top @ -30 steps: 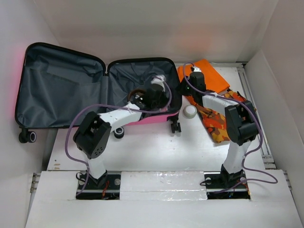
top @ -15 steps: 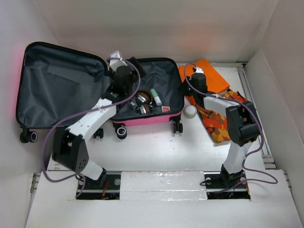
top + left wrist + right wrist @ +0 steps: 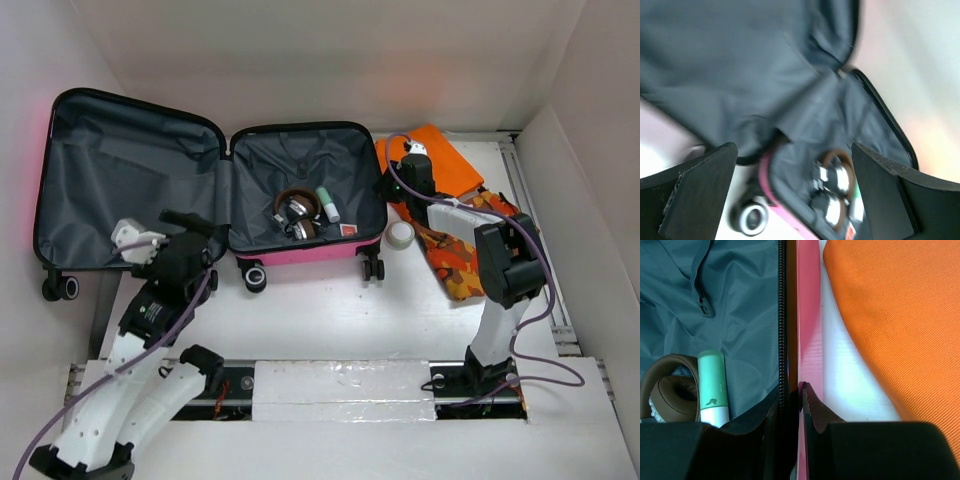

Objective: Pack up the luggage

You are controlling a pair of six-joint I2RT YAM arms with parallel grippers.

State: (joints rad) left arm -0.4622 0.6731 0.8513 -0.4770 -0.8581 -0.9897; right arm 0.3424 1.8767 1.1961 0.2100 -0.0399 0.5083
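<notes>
The hot-pink luggage (image 3: pixel 300 252) lies open, its lid (image 3: pixel 130 190) flat to the left. Its base holds brown headphones (image 3: pixel 297 210), a green tube (image 3: pixel 327 204) and a small red item (image 3: pixel 346 230). My left gripper (image 3: pixel 195 232) is open and empty, at the lid's front edge near the hinge. Its wrist view is blurred and shows the pink rim (image 3: pixel 772 195) and the headphones (image 3: pixel 832 182) between the fingers of the left gripper (image 3: pixel 794 150). My right gripper (image 3: pixel 392 190) is shut on the luggage's right wall (image 3: pixel 809 315), with the right gripper (image 3: pixel 801 386) pinching that rim.
An orange cloth (image 3: pixel 440 160) lies right of the luggage, also in the right wrist view (image 3: pixel 900 315). A patterned orange and brown cloth (image 3: pixel 455 250) lies under the right arm. A white roll of tape (image 3: pixel 401 234) sits by the luggage's right wheel. White walls enclose the table.
My left arm has pulled out of the luggage base, passed the hinge and swung up to the left. The headphones and tube now show. The right arm has not moved.
</notes>
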